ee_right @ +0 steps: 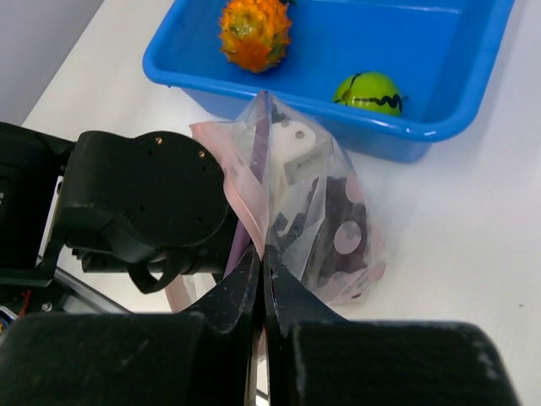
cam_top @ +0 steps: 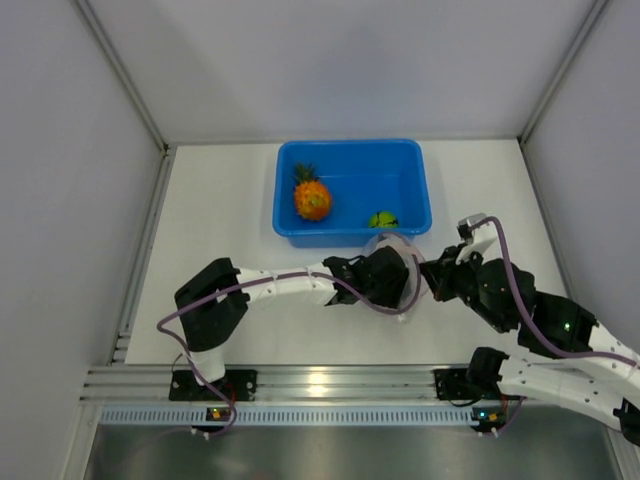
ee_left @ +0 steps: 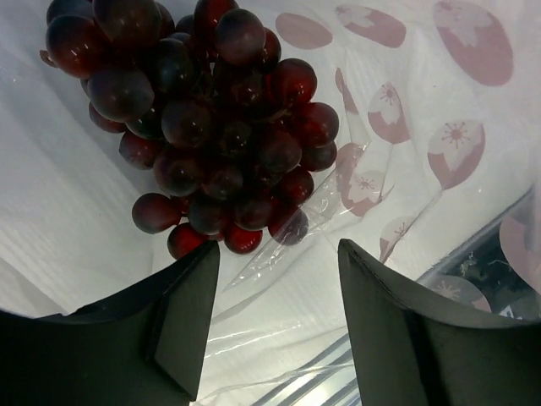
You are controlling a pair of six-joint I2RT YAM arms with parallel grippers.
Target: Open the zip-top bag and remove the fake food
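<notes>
My left tool [ee_left: 275, 279] reaches into the zip-top bag [ee_right: 334, 211]. Its fingers are spread apart and grip nothing, and the dark purple grape bunch [ee_left: 211, 127] lies just ahead of them. My right tool [ee_right: 261, 269] is pinched closed on the bag's pink rim, holding the mouth up.

The bag rests on the table [cam_top: 220, 200], just in front of the blue tub [cam_top: 300, 236]. The pineapple [cam_top: 312, 198] and green fruit [cam_top: 382, 218] lie inside the tub.

The film looks thin, floppy and slippery. The grapes are probably light, hard and knobbly, so I would close across the bunch's narrow lower end.
</notes>
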